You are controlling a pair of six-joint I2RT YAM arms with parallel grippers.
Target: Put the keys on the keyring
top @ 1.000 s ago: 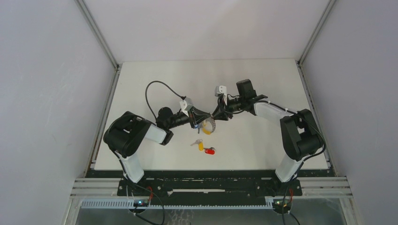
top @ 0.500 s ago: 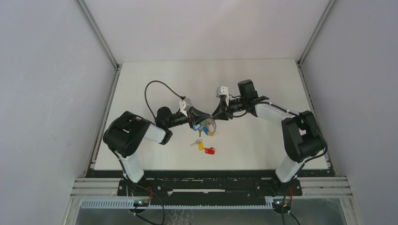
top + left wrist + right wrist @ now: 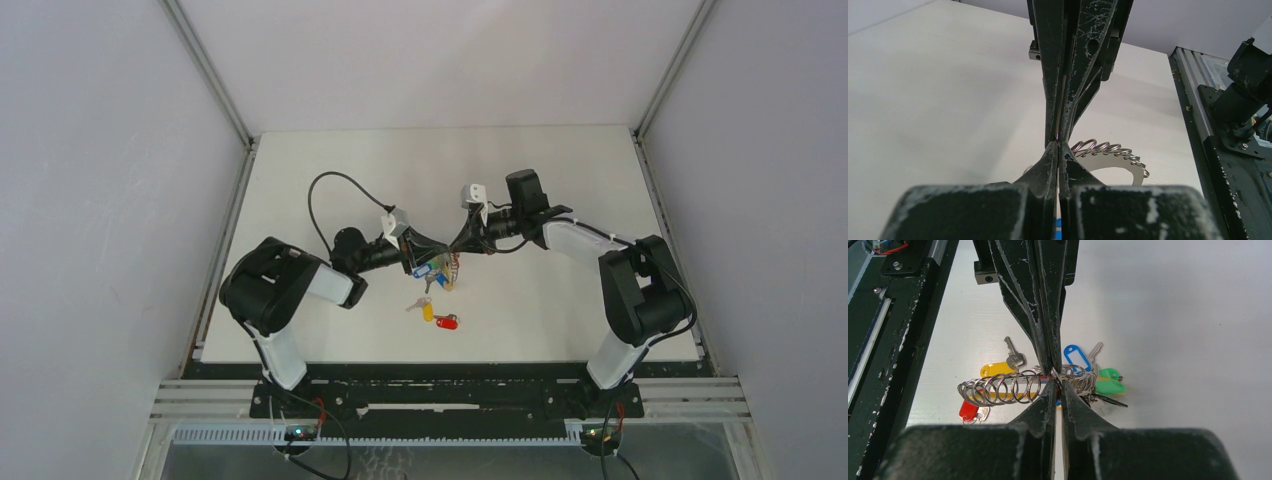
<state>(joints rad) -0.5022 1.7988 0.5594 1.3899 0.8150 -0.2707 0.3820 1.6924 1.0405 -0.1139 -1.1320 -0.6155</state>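
Well above the table (image 3: 330,170), the left hand (image 3: 424,262) and right hand (image 3: 456,249) meet tip to tip at mid-table, both clenched on the keyring (image 3: 1013,387). The yellow-tagged key (image 3: 426,309) and red-tagged key (image 3: 447,322) lie loose on the table below it, so both apparently remain to thread.

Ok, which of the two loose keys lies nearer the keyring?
The yellow-tagged key, which lies just short of the keyring in the top view. The red-tagged key lies beside it but further from the ring.
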